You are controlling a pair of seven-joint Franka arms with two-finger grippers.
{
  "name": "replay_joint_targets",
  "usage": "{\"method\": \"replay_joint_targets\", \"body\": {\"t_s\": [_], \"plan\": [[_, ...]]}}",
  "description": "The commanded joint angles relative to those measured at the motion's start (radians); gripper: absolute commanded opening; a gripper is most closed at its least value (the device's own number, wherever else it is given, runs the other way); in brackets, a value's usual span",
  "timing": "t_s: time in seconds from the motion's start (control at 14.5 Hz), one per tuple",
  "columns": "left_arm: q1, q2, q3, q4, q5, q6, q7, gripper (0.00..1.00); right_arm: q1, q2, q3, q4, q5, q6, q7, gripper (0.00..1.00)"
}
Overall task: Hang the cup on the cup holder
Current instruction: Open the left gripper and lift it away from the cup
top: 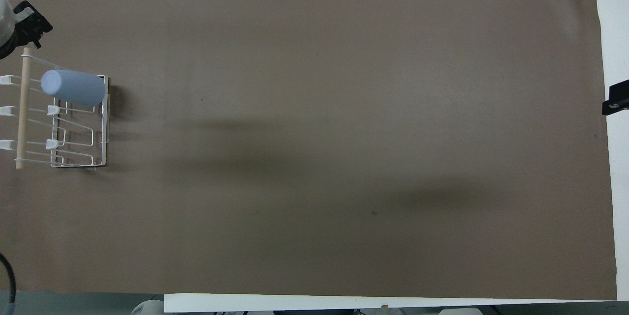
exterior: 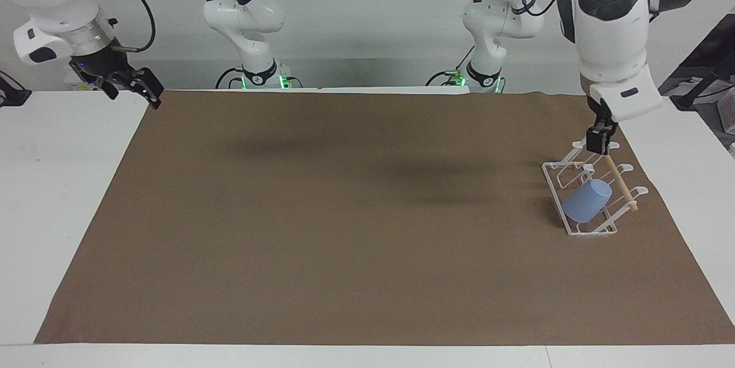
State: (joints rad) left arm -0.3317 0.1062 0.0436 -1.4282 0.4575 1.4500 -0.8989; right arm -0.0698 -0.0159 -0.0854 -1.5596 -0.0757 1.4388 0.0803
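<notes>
The light-blue cup (exterior: pixel 587 200) (top: pixel 73 87) rests slanted on a prong of the white wire cup holder (exterior: pixel 591 233) (top: pixel 104 128). Its narrow base points up toward the wooden dowel (exterior: pixel 622 185) and its rim points down toward the rack's base. It sits at the holder's end farther from the robots. My left gripper (exterior: pixel 600 147) (top: pixel 30 25) hangs above the holder, clear of the cup, open and holding nothing. My right gripper (exterior: pixel 133 84) waits open and empty, raised over the table's white margin at the right arm's end.
A brown mat (exterior: pixel 344 213) covers most of the table, with white tabletop (exterior: pixel 57 184) on both sides. The cup holder stands near the mat's edge at the left arm's end. Only the right gripper's tip (top: pixel 616 101) shows in the overhead view.
</notes>
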Motion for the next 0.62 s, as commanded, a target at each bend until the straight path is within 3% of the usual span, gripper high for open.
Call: {"method": "replay_joint_targets", "body": {"t_s": [0.0, 0.35, 0.55], "plan": [[0.005, -0.045, 0.002, -0.012, -0.11, -0.071, 0.188, 1.0, -0.002, -0.012, 0.0, -0.008, -0.003, -0.014, -0.025, 0.99], [0.008, -0.088, 0.005, -0.015, -0.278, -0.126, 0.549, 1.0, -0.002, -0.013, 0.0, -0.013, -0.003, -0.014, -0.025, 0.99], [0.061, -0.111, 0.009, -0.011, -0.324, -0.119, 0.74, 1.0, -0.002, -0.013, 0.0, -0.013, -0.003, -0.014, -0.025, 0.99]]}}
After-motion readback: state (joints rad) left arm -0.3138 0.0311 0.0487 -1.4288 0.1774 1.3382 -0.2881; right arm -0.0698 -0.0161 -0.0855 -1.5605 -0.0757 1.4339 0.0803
